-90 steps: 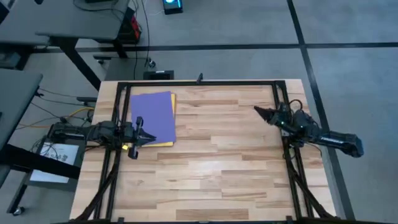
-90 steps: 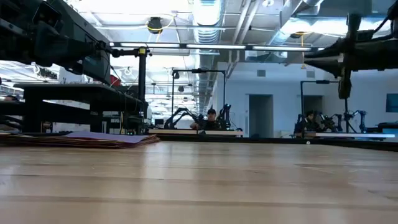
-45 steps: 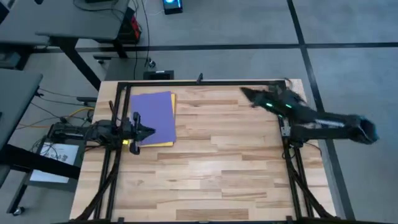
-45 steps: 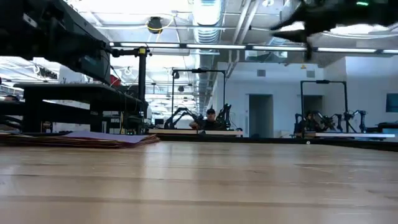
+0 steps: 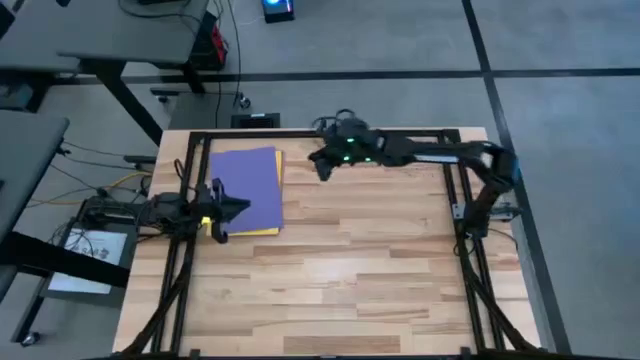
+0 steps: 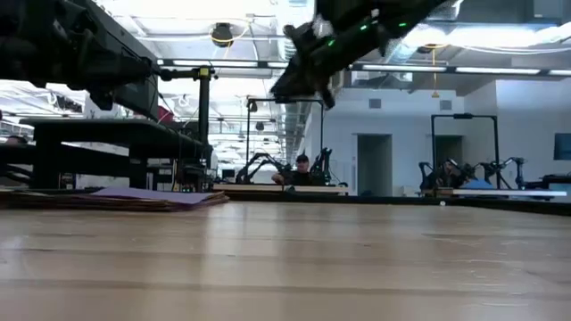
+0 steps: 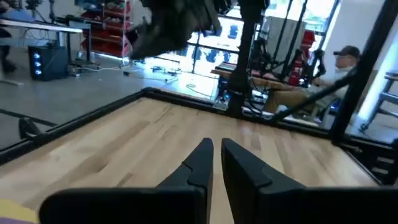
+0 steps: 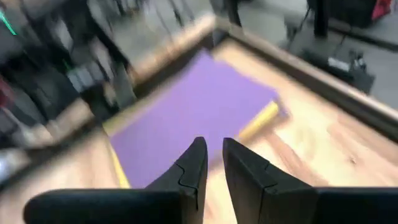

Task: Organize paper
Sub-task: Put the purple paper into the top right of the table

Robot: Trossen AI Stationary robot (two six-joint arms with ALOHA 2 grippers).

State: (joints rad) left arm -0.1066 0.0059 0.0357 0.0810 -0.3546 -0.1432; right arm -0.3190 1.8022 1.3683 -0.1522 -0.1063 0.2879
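Right gripper (image 5: 318, 163) airborne beside paper (image 5: 246, 188) | stack's long axis runs near-to-far

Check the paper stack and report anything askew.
The paper stack is not squared: yellow sheet edges stick out past the purple top sheet along its right and near sides. Nothing looks damaged.

Grey tiled floor (image 5: 560, 60), grey desks (image 5: 110, 35) beside the table, bright ceiling strip lights (image 6: 268, 66), red shelving (image 7: 102, 28)

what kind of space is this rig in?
Likely a robotics lab or workshop: more arm rigs on benches behind, exposed ceiling ducts, red parts shelving, and a seated person.
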